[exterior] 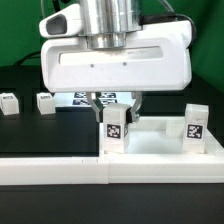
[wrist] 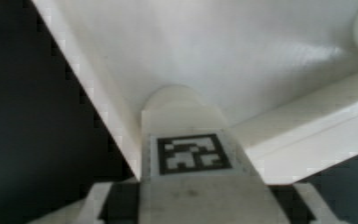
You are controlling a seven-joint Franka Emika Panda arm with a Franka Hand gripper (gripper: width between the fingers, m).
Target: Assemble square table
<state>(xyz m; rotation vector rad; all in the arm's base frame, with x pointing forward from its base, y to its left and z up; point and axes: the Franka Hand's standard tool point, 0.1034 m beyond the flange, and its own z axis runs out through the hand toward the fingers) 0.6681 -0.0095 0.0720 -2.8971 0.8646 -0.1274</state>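
The square table's white top (exterior: 152, 146) lies near the front, rim up. One white tagged leg (exterior: 114, 129) stands upright at its corner on the exterior view's left, and a second leg (exterior: 194, 123) stands at the corner on the right. My gripper (exterior: 116, 106) comes straight down over the left leg with a finger on each side of its upper end. In the wrist view the same leg (wrist: 192, 150) fills the gap of the gripper (wrist: 192, 206), the dark pads (wrist: 137, 205) lying against its sides, above the top's (wrist: 247, 60) inner floor and rim.
Two loose legs (exterior: 8, 102) (exterior: 45, 101) lie on the black table at the exterior view's left. The marker board (exterior: 80, 98) sits behind the gripper. The long white L-shaped border rail (exterior: 60, 171) runs along the front, against the top.
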